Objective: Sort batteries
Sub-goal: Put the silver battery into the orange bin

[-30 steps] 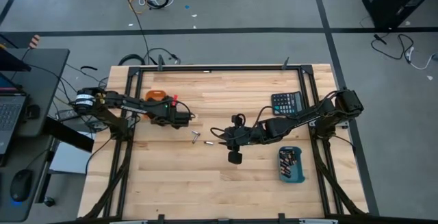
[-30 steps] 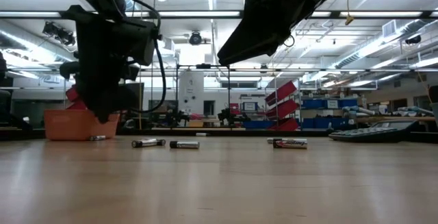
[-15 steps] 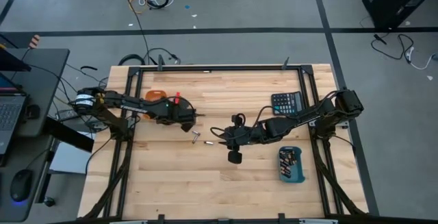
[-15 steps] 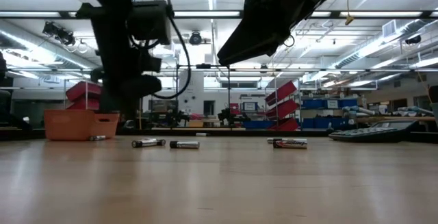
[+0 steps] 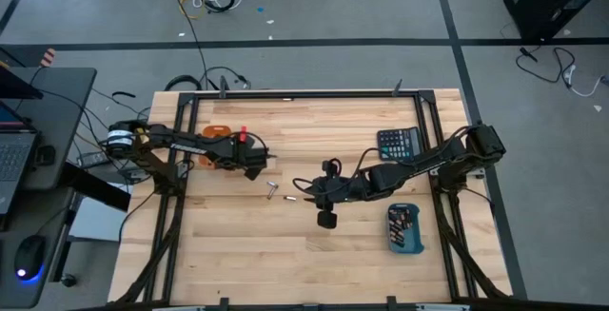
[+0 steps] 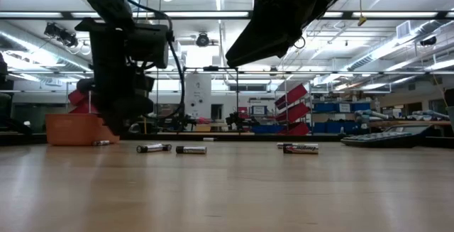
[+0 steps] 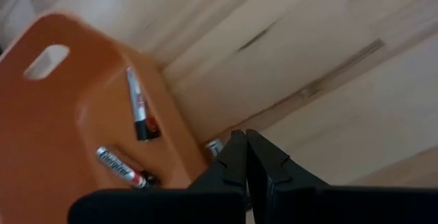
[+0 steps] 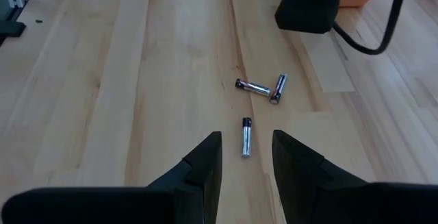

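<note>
From above, the left gripper [image 5: 259,162] hangs just beside the orange tray [image 5: 217,133] while the right gripper [image 5: 309,189] hovers near the loose batteries [image 5: 273,189] mid-table, and the blue tray [image 5: 405,229] by the calculator [image 5: 398,144] already holds a good share of cells. At table height, a few batteries [image 6: 172,148] are left lying on the wood (one more sits by the orange tray). The left wrist view shows its fingers [image 7: 236,162] clenched on nothing, with two cells [image 7: 137,105] in the orange tray; the right wrist view shows fingers [image 8: 205,159] spread above three unsorted batteries [image 8: 246,136], so I judge the sorting nearly done.
</note>
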`<control>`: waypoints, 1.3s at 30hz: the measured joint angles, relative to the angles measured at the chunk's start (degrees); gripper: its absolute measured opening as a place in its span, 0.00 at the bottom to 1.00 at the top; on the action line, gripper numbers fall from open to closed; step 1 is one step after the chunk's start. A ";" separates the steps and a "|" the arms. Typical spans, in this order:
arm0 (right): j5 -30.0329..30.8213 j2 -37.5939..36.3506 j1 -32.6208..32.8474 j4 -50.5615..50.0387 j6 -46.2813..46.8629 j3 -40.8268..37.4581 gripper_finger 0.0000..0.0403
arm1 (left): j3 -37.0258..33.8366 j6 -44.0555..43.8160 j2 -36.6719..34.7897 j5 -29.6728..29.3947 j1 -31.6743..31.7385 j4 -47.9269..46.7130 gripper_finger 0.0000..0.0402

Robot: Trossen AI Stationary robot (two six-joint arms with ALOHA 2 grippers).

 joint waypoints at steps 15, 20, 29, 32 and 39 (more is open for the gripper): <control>0.00 0.00 0.00 -0.02 -0.06 0.00 0.28 | 0.02 -6.06 0.00 -1.91 0.00 -5.95 0.00; 0.00 0.00 0.00 -0.02 -0.06 0.00 0.28 | 0.02 -7.96 0.00 -3.74 0.00 -6.81 0.00; 0.00 0.00 0.00 -0.01 -0.06 0.00 0.28 | 0.04 -7.14 0.00 -1.41 -0.06 -3.87 0.11; 0.00 0.00 0.00 -0.02 -0.06 0.00 0.28 | 0.03 -7.78 0.00 -0.74 -0.09 -3.91 0.18; 0.00 0.00 0.00 -0.02 -0.08 0.00 0.28 | 0.03 -8.13 0.00 0.05 -0.11 -3.89 0.30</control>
